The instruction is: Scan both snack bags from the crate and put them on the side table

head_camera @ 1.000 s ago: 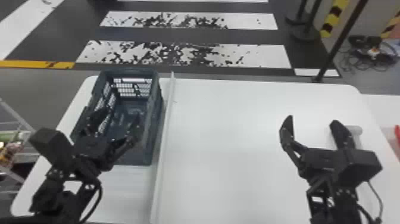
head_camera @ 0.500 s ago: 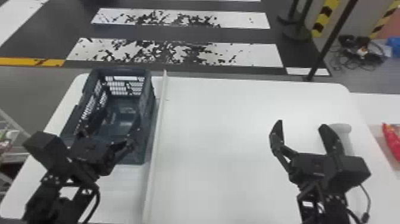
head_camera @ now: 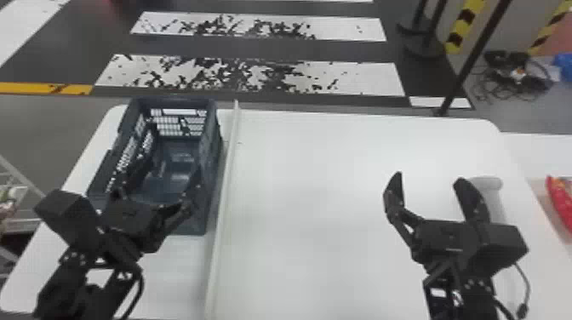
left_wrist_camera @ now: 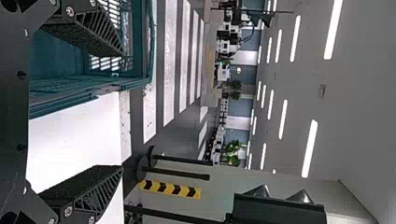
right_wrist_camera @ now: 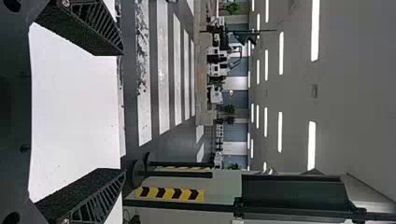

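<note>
Fingers set wide apart on both grippers, the left gripper [head_camera: 173,166] appears at the near end of the dark crate [head_camera: 213,170], left of a pale strip [head_camera: 225,191] on the white table [head_camera: 306,204], the right gripper [head_camera: 429,177] above the table's right side, and a red packet [head_camera: 558,204] farther right.

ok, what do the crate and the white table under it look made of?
Crate: likely moulded plastic, dark blue-grey, semi-gloss; latticed walls and faint reflections inside suggest it. White table: smooth, satin; soft glare suggests plastic or laminate, can't tell which.
</note>
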